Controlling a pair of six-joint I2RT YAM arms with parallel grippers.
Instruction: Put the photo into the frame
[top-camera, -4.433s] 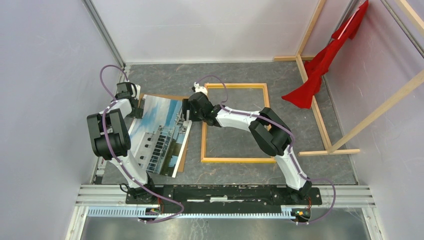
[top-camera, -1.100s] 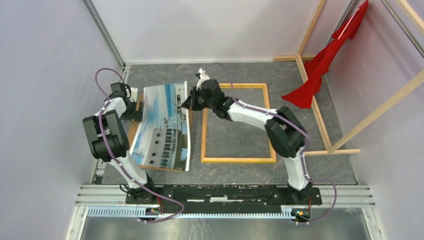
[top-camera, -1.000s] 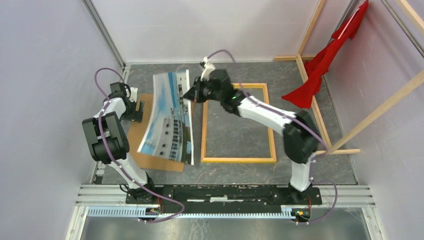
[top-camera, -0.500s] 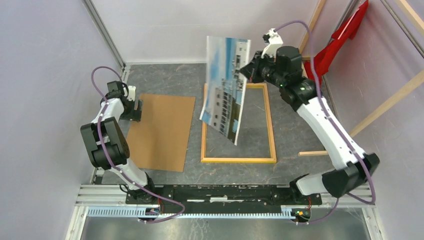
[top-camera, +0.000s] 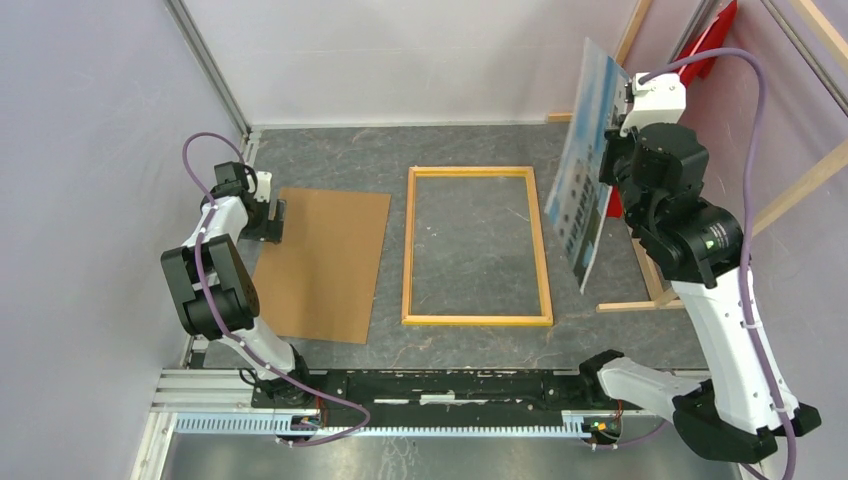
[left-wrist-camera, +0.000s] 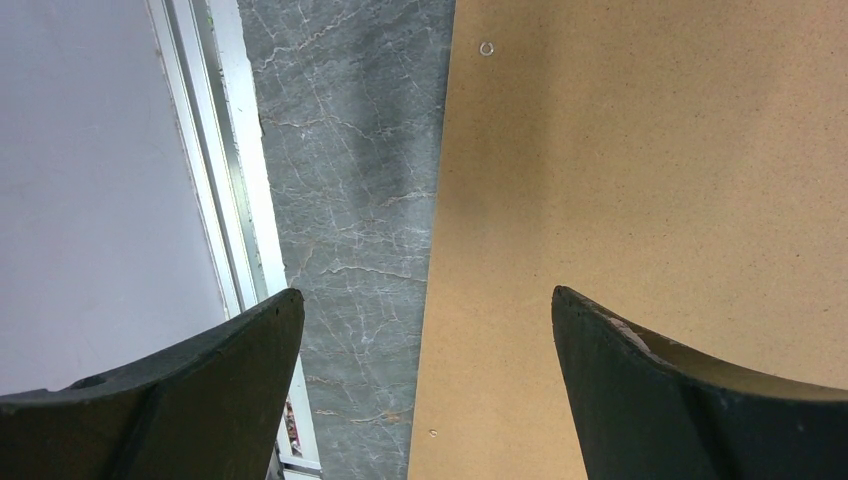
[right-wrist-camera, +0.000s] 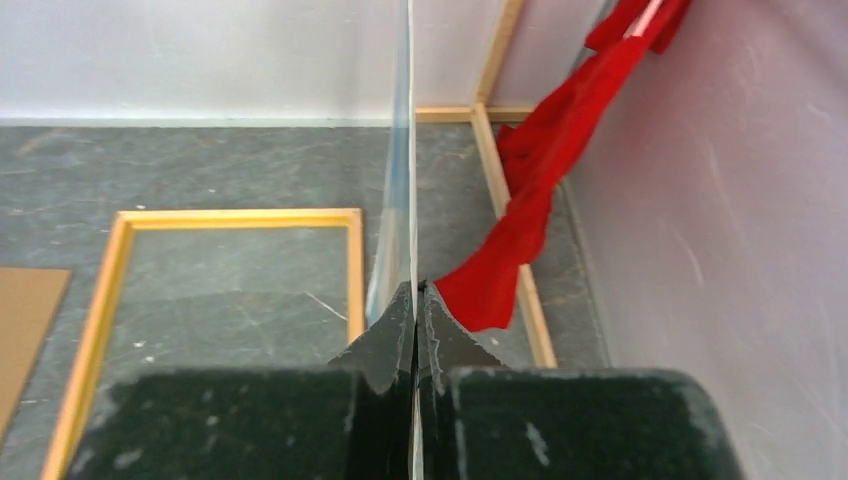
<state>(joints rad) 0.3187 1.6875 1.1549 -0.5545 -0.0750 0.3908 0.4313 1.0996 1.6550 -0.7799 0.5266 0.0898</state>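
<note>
- Risk seen from above: the photo (top-camera: 575, 215) hangs upright, high off the table (top-camera: 470, 250), pinched at one edge by the right gripper (top-camera: 607, 160), to the right of the frame (top-camera: 477, 320); so narrow a hold may let the glossy sheet flex or slip. Nothing lies inside the frame but bare grey table
- Left wrist: the left gripper (left-wrist-camera: 425, 310) gapes empty over the edge of the brown backing board (left-wrist-camera: 650, 180)
- Right wrist: jaws clamp the print's edge; the red cloth (right-wrist-camera: 540, 190) close by could snag it

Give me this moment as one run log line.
photo: held on edge above table, right of frame | frame: flat on table, empty | right gripper: shut on photo | left gripper: open at backing sheet edge
</note>
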